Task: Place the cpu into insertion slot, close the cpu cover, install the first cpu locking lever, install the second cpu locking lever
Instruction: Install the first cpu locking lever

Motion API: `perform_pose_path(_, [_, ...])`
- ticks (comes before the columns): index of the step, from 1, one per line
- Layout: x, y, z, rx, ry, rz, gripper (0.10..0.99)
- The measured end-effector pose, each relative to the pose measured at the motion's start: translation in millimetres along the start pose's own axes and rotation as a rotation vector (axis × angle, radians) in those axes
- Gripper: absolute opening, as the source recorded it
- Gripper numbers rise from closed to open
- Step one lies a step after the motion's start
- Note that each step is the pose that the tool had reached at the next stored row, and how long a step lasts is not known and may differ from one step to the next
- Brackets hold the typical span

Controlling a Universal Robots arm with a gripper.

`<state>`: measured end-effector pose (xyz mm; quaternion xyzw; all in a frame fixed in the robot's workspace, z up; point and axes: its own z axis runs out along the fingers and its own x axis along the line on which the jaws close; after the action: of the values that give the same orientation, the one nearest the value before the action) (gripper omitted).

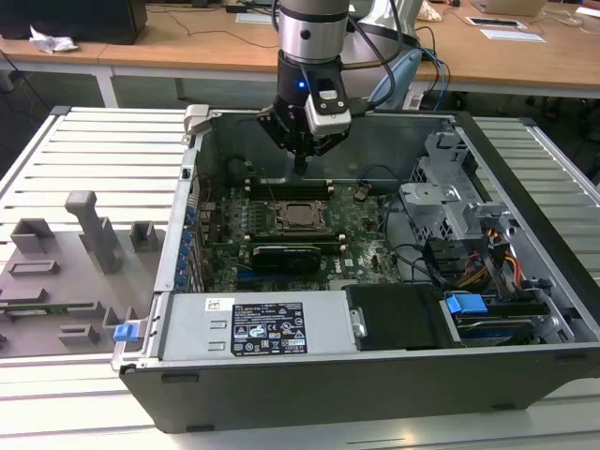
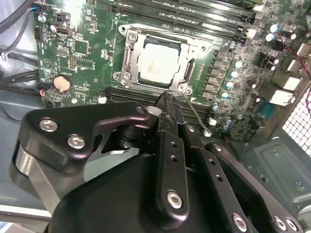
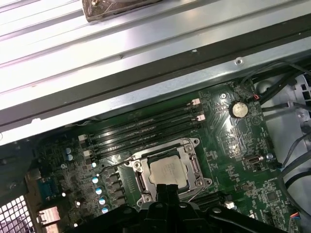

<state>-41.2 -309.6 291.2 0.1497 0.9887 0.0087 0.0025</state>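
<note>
The cpu lies flat in the insertion slot on the green motherboard, its silvery face showing through the window of the cpu cover, which lies down over it. In the first wrist view the cpu and the cover sit just beyond my fingertips. A thin metal lever rod slants out from the socket's corner next to them. My gripper hangs above the socket's edge, shut with nothing held. In the exterior view the gripper hovers over the cpu.
The motherboard lies in an open computer case. Long black memory slots run beside the socket, and a coin battery sits nearby. Cables and a drive cage fill the exterior view's right. Grey fixtures stand on the table at its left.
</note>
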Motion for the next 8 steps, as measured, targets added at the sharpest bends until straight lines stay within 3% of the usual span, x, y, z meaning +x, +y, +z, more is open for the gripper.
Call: perform_pose_path(8, [0.0, 0.0, 0.0, 0.0, 0.0007, -0.044, 0.106])
